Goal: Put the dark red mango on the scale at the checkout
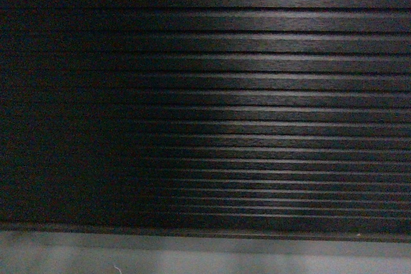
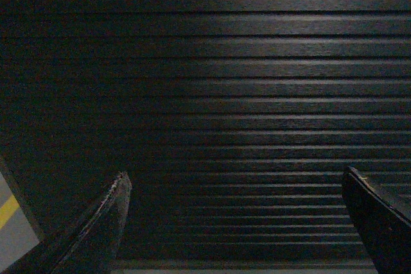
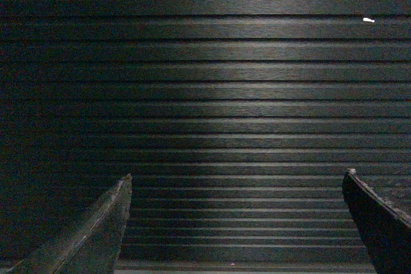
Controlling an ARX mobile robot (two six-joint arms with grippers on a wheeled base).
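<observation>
Robot is parked right up against the counter, all three views filled by its black ribbed front. Grey base strip shows along the bottom of the head view. Left hand spread wide, nothing between the fingers; right hand same, released and empty. Both point at the ribs, low, below the top. Mango and scale not in view anywhere, so can't say where either sits; presumably up on the counter top, out of frame. Small white speck on a rib, upper right of the right wrist view, can't tell what. Step looks like approach/search, no grasp begun. Next move needs the arms or the head camera raised until the top shows, then find the mango before committing either hand
</observation>
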